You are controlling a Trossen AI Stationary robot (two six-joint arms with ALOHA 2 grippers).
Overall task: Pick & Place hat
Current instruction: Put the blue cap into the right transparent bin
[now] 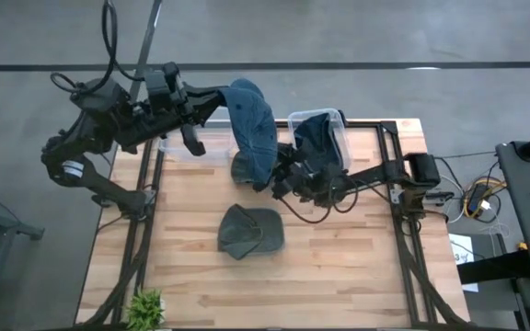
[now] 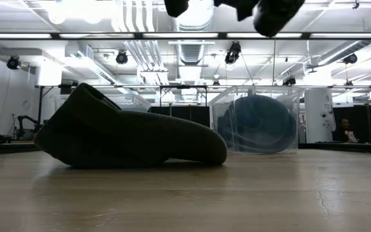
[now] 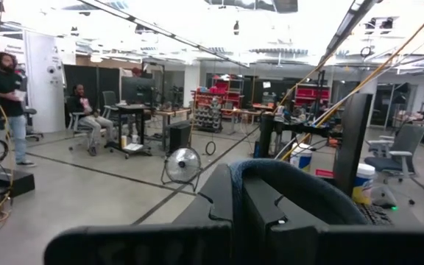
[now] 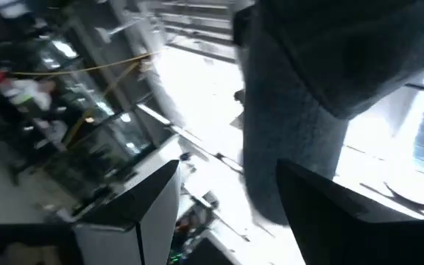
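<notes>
Hat (image 1: 251, 232), dark green, lay flat on the bare wood table (image 1: 339, 267) nearest the front edge, crown up and untouched; a small plant (image 1: 144, 308) sat at the front left corner.

Above and behind it hung a blue hat (image 1: 251, 129), lifted clear of the table and shared between both arms. The left gripper (image 1: 217, 97) held its far upper edge, fingers pinching a fold of the blue cloth, as the left wrist view showed a band of fabric bowed over the fingers (image 3: 263, 213). The right gripper (image 1: 274, 175) came at the lower edge from the other side. Its fingers (image 4: 322, 199) stood spread, with the cloth hanging down between them, not yet nipped as far as I could tell.

Behind sat a clear plastic bin (image 1: 339, 124) on the right with more blue hats inside, and a second clear bin (image 1: 178, 147) on the left under the left arm.

Risk, as I judged it: the hat hung from one pinch only. If the right fingers closed on air or on a loose fold, or the left let go early, the hat would sag or drop onto the green one. Pulling apart too hard could tug it out of the left pinch.
</notes>
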